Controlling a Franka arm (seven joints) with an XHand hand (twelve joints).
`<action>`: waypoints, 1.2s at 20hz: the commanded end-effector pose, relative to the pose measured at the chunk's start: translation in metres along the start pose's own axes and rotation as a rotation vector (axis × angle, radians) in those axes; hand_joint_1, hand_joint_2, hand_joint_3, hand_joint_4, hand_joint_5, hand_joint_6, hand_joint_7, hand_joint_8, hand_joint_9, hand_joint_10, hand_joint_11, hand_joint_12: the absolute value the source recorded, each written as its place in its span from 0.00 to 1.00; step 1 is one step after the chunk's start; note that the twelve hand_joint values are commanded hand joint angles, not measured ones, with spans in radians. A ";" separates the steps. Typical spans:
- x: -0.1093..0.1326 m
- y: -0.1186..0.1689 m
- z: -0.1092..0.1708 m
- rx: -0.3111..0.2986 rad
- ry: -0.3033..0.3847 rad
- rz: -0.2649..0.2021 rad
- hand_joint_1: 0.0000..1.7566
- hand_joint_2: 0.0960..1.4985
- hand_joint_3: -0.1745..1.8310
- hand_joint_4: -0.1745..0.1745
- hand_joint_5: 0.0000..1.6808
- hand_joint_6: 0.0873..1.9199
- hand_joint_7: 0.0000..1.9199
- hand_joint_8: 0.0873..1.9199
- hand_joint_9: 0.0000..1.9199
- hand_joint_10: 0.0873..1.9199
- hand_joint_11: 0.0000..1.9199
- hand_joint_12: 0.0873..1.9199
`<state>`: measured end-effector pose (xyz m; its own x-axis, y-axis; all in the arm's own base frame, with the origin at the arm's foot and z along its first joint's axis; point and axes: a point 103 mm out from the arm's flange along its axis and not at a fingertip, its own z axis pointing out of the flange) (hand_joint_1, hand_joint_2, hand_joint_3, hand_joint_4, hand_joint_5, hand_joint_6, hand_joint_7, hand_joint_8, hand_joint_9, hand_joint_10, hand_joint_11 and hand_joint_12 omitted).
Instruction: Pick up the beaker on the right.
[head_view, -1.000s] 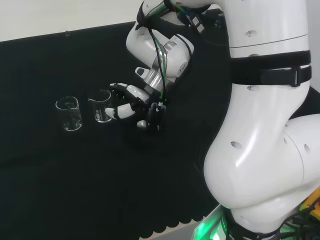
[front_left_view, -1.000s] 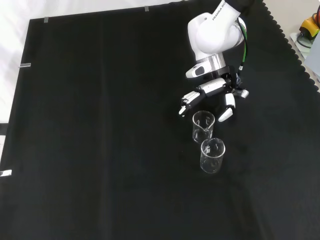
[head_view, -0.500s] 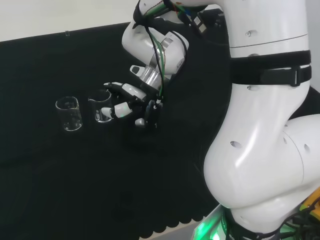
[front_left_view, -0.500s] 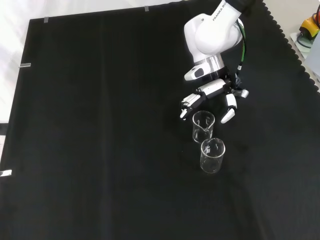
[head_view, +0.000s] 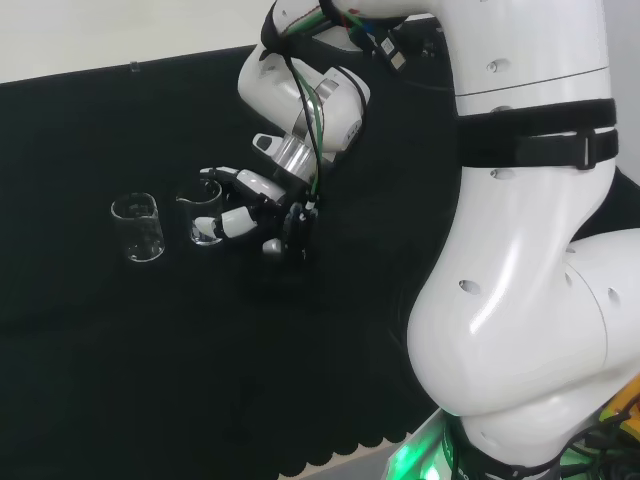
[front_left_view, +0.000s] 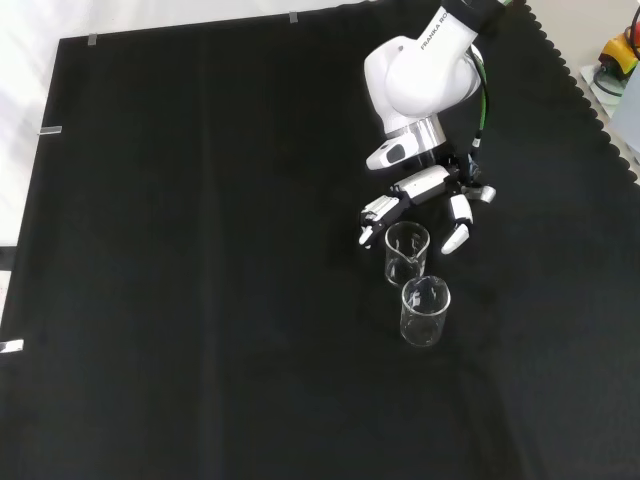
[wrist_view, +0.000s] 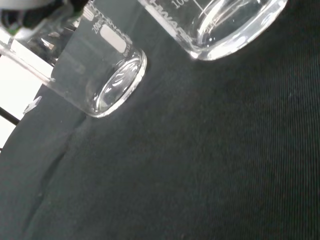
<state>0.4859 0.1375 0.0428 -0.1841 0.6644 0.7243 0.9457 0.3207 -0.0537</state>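
In the head view, going left to right, the first thing is the left beaker (head_view: 137, 227), a clear glass standing upright on the black table (head_view: 150, 380) and plainly not the one wanted. Just to its right, with a small gap between them, stands the right beaker (head_view: 203, 211), also upright and on the cloth, not lifted. This is the task's piece, and it makes sense as the target because it is the nearer of the two to the arm.

Right of that beaker, almost against it, is the hand (head_view: 262, 212). Its fingers are spread and only slightly bent, reaching toward the glass on either side, but they do not look wrapped round it; I judge the hand released and holding nothing. The front view agrees: there the hand (front_left_view: 432, 191) sits just above the right beaker (front_left_view: 406, 252), fingers straddling its rim, with the left beaker (front_left_view: 425, 310) directly below. That splayed posture suits a sideways approach, leaving room for the wall to slide between fingers and thumb before closing.
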 end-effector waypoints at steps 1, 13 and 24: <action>0.006 0.006 0.010 0.009 0.018 -0.003 0.43 0.20 0.57 0.08 0.14 0.00 0.08 0.39 0.12 0.45 0.03 0.75; 0.012 0.015 0.018 0.003 0.012 -0.007 0.44 0.18 0.57 0.07 0.15 0.00 0.10 0.40 0.14 0.46 0.04 0.75; 0.012 0.018 0.021 -0.071 0.011 -0.011 0.54 0.21 0.61 0.00 0.22 0.43 0.37 0.54 0.40 0.42 0.21 0.71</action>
<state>0.4942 0.1661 0.0361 -0.1915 0.6520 0.7337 0.9538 0.3000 -0.0177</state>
